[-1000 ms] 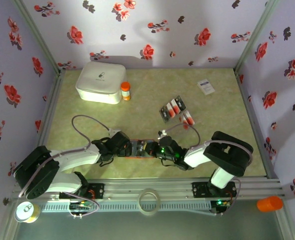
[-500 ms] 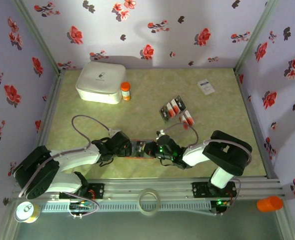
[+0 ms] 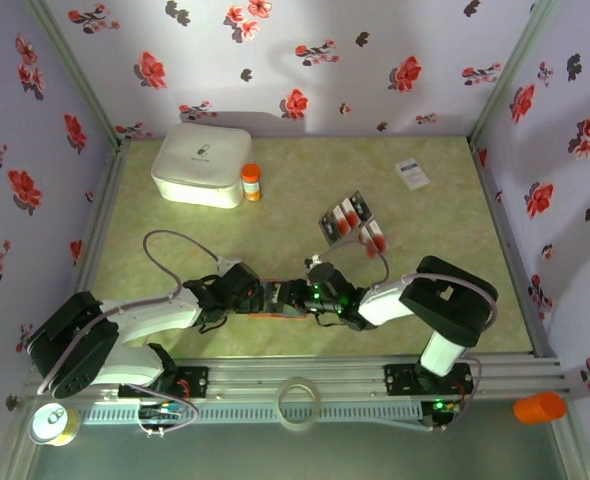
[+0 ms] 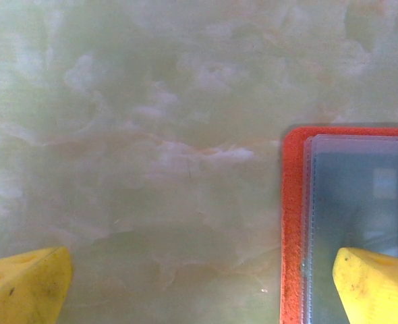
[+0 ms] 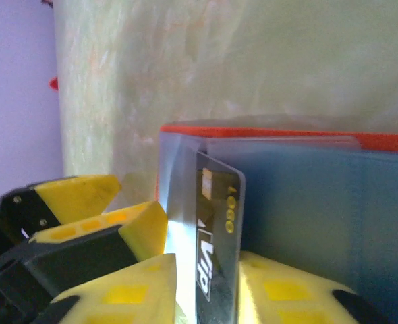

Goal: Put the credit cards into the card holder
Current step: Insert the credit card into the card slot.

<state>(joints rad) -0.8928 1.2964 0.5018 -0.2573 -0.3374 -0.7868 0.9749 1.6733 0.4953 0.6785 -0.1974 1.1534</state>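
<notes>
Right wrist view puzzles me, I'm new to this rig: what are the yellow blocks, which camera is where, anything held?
Those yellow blocks are gripper fingers. Two robot arms sit at the near edge of the table; one camera looks down from above, and one rides on each wrist. On the table lie a white box, an orange-capped bottle, a white card, loose credit cards and, between the arms, the orange card holder. The right gripper has one credit card on edge between its fingers at the holder's pocket; gripped or loose, I cannot tell. The left gripper is wide open, one finger over the holder, holding nothing.
</notes>
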